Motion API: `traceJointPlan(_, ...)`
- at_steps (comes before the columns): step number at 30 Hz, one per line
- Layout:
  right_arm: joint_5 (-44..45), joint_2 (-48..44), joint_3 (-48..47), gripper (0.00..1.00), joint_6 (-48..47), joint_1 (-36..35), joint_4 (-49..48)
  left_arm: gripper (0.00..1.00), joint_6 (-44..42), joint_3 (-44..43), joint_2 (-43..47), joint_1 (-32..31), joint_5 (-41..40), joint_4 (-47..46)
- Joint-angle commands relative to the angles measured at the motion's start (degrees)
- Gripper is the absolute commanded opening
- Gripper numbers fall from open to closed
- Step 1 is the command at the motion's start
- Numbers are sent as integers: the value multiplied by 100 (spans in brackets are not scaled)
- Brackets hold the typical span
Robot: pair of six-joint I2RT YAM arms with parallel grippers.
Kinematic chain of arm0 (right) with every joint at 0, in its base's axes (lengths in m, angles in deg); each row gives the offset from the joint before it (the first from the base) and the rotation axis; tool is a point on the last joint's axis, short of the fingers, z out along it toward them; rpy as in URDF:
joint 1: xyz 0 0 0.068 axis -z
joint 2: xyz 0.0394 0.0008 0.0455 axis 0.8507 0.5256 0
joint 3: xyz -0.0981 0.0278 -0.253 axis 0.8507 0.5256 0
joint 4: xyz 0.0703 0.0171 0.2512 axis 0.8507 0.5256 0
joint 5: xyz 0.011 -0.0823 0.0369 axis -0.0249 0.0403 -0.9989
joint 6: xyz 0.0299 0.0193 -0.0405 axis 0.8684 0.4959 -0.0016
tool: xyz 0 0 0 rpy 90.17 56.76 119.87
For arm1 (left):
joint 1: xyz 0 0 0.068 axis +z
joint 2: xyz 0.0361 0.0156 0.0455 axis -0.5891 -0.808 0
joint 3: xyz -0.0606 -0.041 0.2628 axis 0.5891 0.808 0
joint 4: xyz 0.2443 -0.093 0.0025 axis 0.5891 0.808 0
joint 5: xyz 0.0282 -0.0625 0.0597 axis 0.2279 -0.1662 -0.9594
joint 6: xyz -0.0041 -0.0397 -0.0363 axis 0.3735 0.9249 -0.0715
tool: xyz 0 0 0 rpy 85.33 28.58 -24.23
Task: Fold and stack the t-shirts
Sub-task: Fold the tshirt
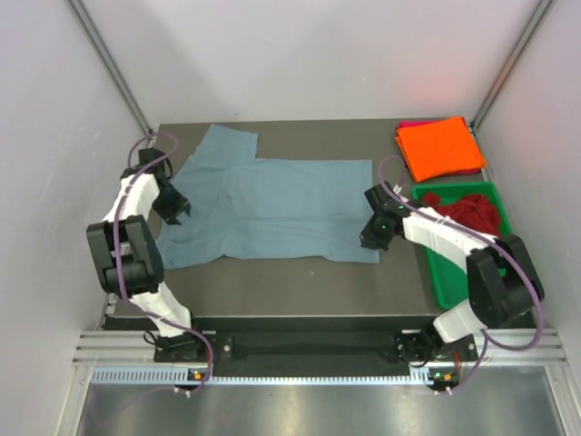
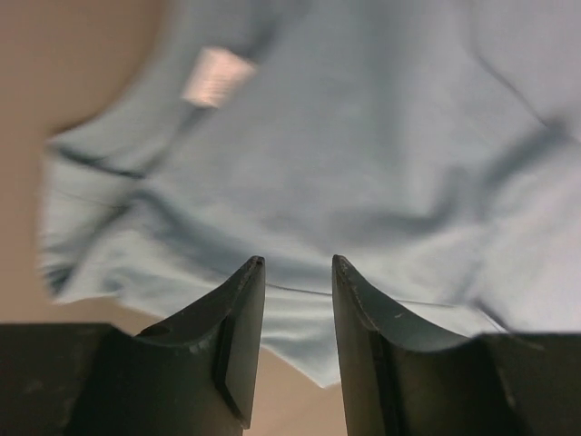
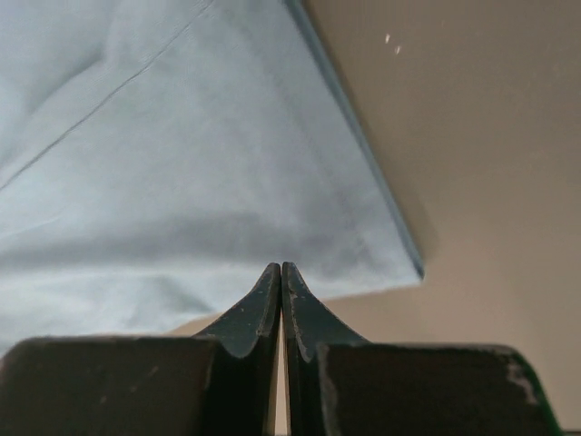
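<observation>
A dusty blue-grey t-shirt lies spread flat across the middle of the table. My left gripper hovers at its left edge, by the collar end. In the left wrist view that gripper stands open over the cloth, and a white label shows beyond. My right gripper is at the shirt's right hem. Seen from the right wrist, it is shut, its tips meeting on the edge of the cloth. An orange t-shirt lies folded on a magenta one.
A green tray along the right edge holds a crumpled dark red t-shirt. White walls enclose the table on three sides. Bare tabletop lies between the blue shirt and the arm bases.
</observation>
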Motion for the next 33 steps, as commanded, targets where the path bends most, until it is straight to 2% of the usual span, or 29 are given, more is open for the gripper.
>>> traceJointPlan(1,352,431,-307,0,-526,48,-234,40,299,286,651,116,-368,-78)
traceJointPlan(3,432,599,-317,0,-615,66,-146,41,483,461,905,187,-991,10)
traceJointPlan(7,503,696,-123,0,-738,92,-216,41,791,839,1187,467,-1565,37)
traceJointPlan(13,574,705,88,0,-1150,329,-348,34,695,1858,1451,1074,-654,-701)
traceJointPlan(18,450,626,167,0,-1406,540,-444,32,801,2132,1241,1233,-635,-886)
traceJointPlan(22,310,556,202,0,-1433,532,-550,38,818,2211,1092,1233,-863,-1008)
traceJointPlan(26,345,555,202,0,-1485,540,-559,39,810,2412,1074,1233,-890,-1473)
traceJointPlan(30,353,608,220,0,-1555,540,-585,30,880,2247,837,1224,-1170,-1449)
traceJointPlan(31,362,634,220,0,-1590,540,-577,27,880,2177,775,1233,-1484,-1361)
traceJointPlan(33,371,635,255,0,-1669,567,-568,18,801,1922,573,1233,-1758,-1168)
